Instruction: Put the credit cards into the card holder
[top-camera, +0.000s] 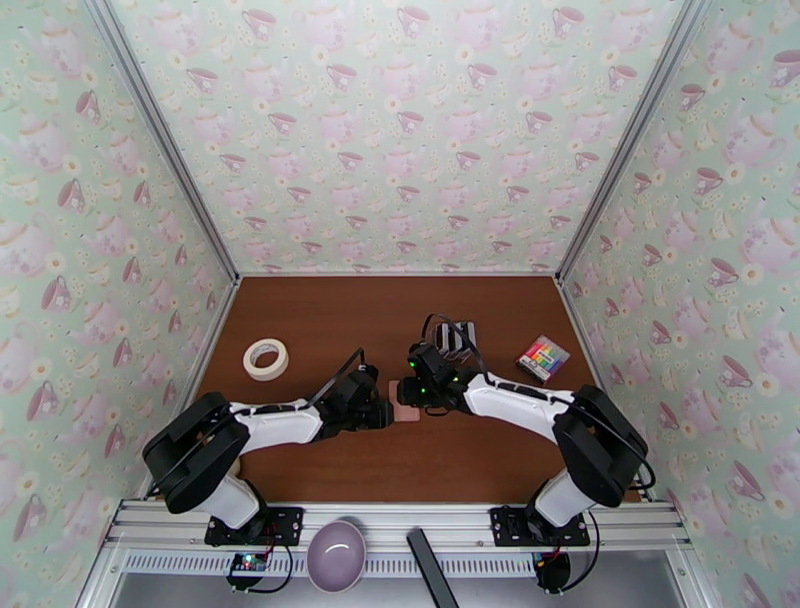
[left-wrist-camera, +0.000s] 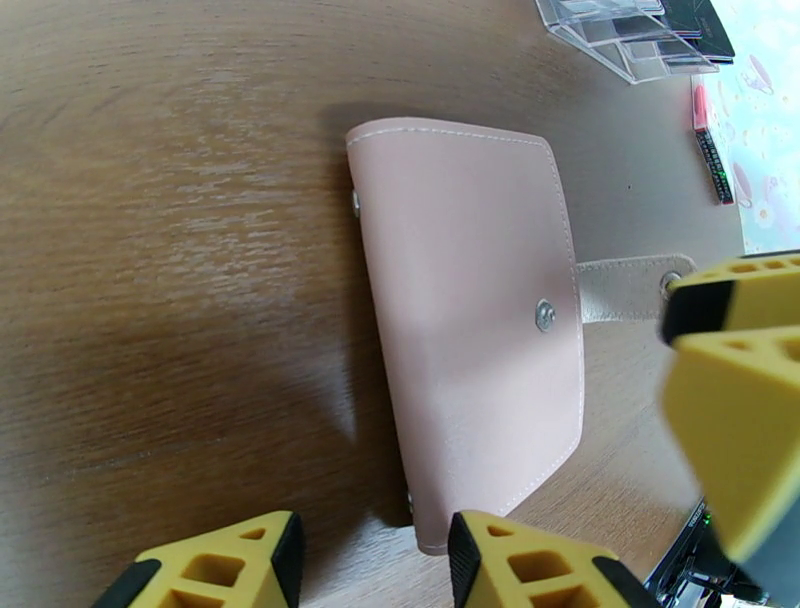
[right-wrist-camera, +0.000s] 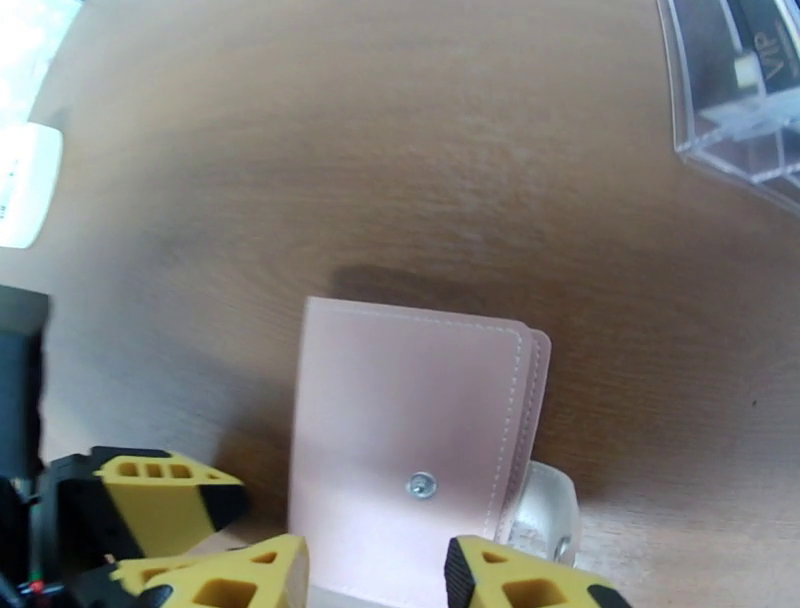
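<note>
The pink card holder (top-camera: 406, 410) lies flat and folded on the brown table between both arms. In the left wrist view the card holder (left-wrist-camera: 470, 320) has its snap tab (left-wrist-camera: 625, 288) undone and sticking out sideways. My left gripper (left-wrist-camera: 372, 568) hangs open over its near corner, and my right gripper's yellow fingers (left-wrist-camera: 740, 400) hover by the tab. My right gripper (right-wrist-camera: 375, 582) stands open above the card holder (right-wrist-camera: 410, 420) near its snap. The credit cards (top-camera: 455, 335) stand in a clear rack (right-wrist-camera: 740, 90) behind my right arm.
A roll of white tape (top-camera: 265, 359) lies at the left of the table. A colourful small box (top-camera: 542, 358) sits at the right. A purple bowl (top-camera: 336, 555) rests on the rail between the arm bases. Patterned walls close in the table.
</note>
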